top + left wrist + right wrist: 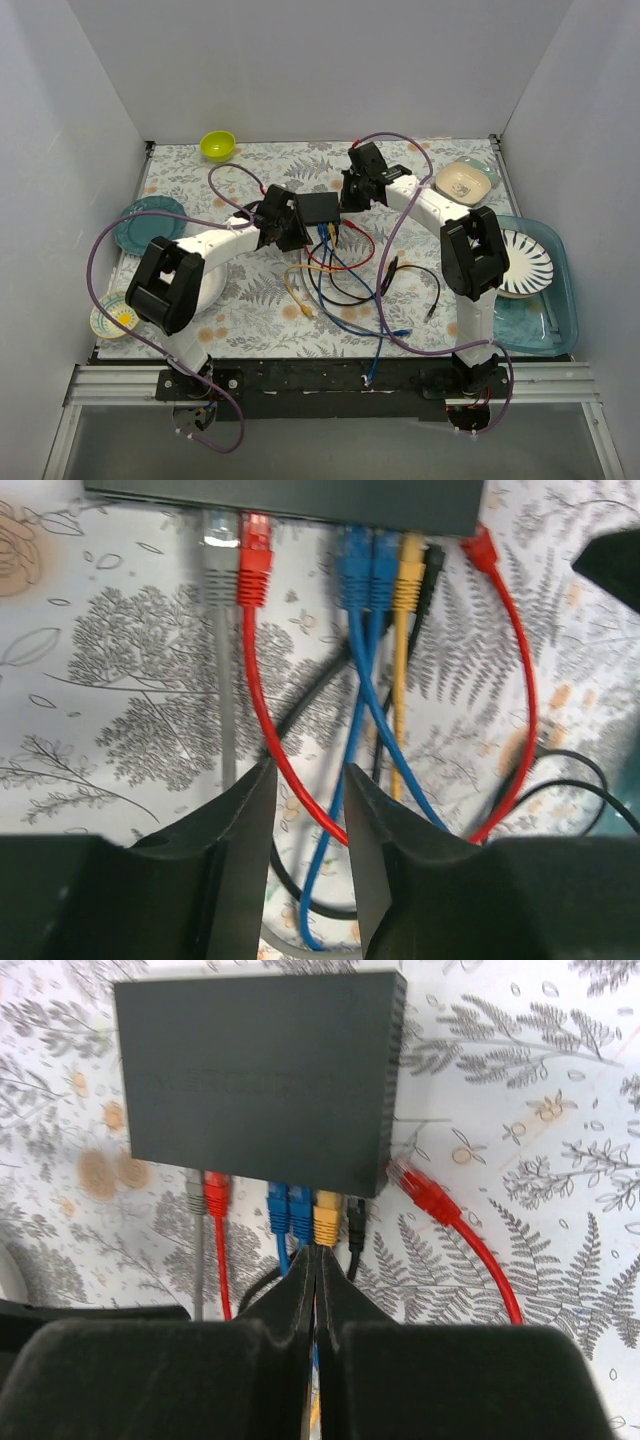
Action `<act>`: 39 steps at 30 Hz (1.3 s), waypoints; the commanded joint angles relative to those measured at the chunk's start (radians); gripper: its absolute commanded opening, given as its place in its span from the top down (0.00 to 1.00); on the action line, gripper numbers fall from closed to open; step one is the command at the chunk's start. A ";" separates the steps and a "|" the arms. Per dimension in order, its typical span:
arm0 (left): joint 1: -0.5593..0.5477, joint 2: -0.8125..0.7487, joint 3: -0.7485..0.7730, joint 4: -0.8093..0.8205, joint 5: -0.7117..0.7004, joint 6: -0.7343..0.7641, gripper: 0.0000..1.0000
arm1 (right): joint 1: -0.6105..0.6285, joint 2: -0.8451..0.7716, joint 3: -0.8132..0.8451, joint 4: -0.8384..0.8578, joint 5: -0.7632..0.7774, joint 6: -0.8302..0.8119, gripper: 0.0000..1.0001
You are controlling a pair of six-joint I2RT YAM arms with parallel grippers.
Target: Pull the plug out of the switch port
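Observation:
The switch (318,207) is a flat dark box lying mid-table, and it also shows in the right wrist view (260,1080). Along its port edge sit a grey plug (194,1193), a red plug (216,1194), two blue plugs (289,1210), a yellow plug (327,1222) and a black plug (355,1225). A second red plug (425,1192) lies loose beside the switch's corner. My left gripper (305,780) is open, and the red cable (275,750) from the plugged red plug (255,555) runs between its fingers. My right gripper (318,1252) is shut, its tips just short of the yellow plug.
Loose cables (340,290) sprawl in front of the switch. A green bowl (217,145) stands at the back left, and a teal plate (150,222) and a small plate (115,312) lie at the left. At the right are a beige dish (465,180) and a striped plate (525,262) in a teal tray (560,330).

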 commanded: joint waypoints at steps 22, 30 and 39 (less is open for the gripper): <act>-0.138 0.219 0.075 -0.099 -0.230 0.188 0.71 | -0.028 -0.047 -0.135 0.053 -0.020 -0.017 0.99; -0.207 0.242 0.072 -0.174 -0.369 0.218 1.00 | -0.037 -0.052 -0.143 0.052 -0.003 -0.022 0.99; -0.224 0.084 -0.011 -0.187 -0.325 0.190 1.00 | -0.048 -0.064 -0.127 0.053 0.005 -0.026 0.99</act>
